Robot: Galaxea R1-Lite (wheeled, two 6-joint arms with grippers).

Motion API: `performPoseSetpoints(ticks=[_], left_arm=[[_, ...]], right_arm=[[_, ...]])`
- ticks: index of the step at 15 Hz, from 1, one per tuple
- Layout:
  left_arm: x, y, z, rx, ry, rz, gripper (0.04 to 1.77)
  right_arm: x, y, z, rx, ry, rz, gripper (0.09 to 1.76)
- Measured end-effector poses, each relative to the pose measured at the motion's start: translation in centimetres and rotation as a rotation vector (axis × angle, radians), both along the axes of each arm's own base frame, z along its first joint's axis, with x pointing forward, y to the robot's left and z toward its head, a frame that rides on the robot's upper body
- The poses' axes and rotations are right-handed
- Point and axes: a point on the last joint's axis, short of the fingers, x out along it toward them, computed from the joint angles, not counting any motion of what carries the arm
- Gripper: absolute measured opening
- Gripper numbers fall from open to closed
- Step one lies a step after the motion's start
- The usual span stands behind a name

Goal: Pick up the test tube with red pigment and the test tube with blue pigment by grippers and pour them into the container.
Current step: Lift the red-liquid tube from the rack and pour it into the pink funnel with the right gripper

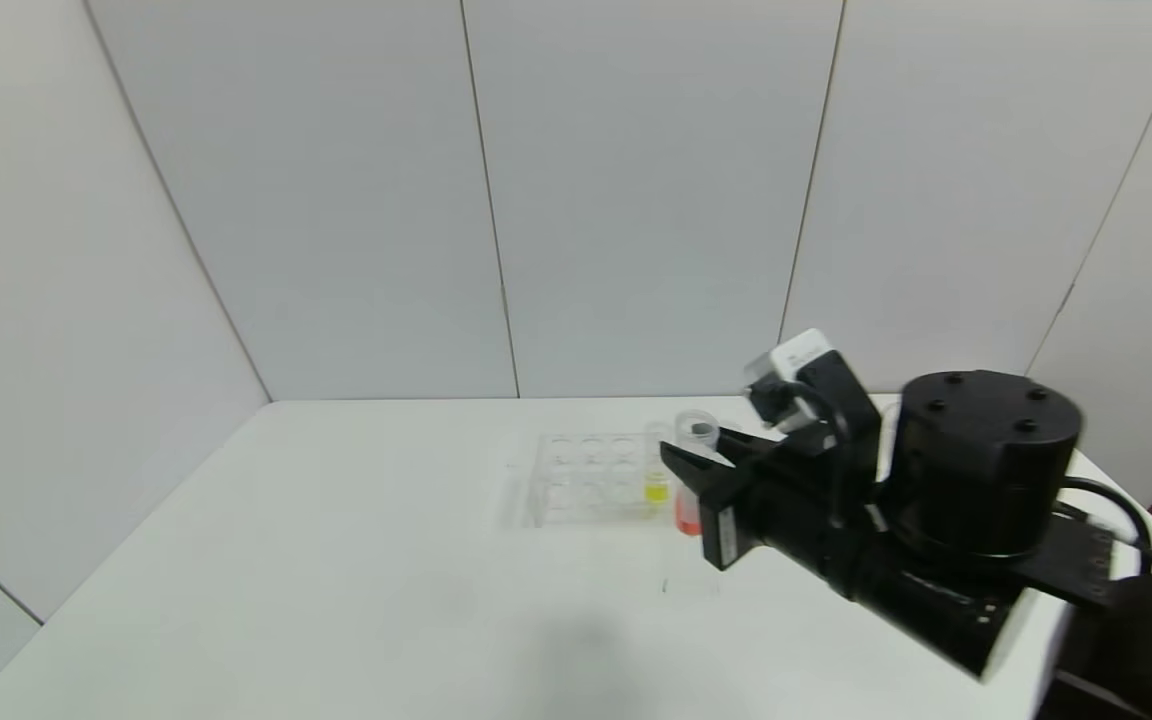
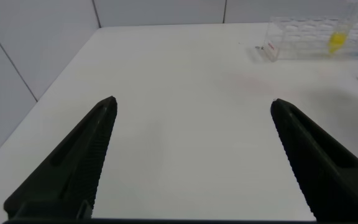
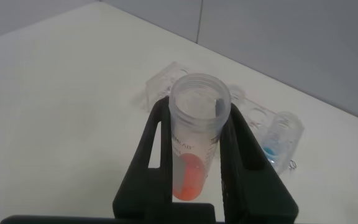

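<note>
Right gripper [image 3: 194, 165] pinches the test tube with red pigment [image 3: 194, 149] upright near the counter's middle; rack [image 1: 591, 480] just left. Container not discernible. Left gripper [image 2: 191, 155] spread, idle.

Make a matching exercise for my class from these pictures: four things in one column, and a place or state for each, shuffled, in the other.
1. red tube
2. yellow tube
3. blue tube
4. left gripper

a. open over bare table
b. upright in the rack, right of the yellow tube
c. clamped in the right gripper
d. standing in the rack, left of the blue tube

Pairs: 1-c, 2-d, 3-b, 4-a
</note>
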Motion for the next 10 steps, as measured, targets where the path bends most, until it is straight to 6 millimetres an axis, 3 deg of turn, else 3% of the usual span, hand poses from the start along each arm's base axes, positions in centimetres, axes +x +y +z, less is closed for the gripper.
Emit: performPoseSetpoints(ticks=[8, 10], left_arm=[[0.0, 0.0, 0.0, 0.000, 0.000, 0.000, 1.76], [0.0, 0.0, 0.0, 0.000, 0.000, 0.000, 1.76]], right_arm=[[-2.2, -17.7, 1.0, 0.068, 0.071, -0.056, 0.50], [-2.7, -21.4, 1.3, 0.094, 0.067, -0.077, 0.50]])
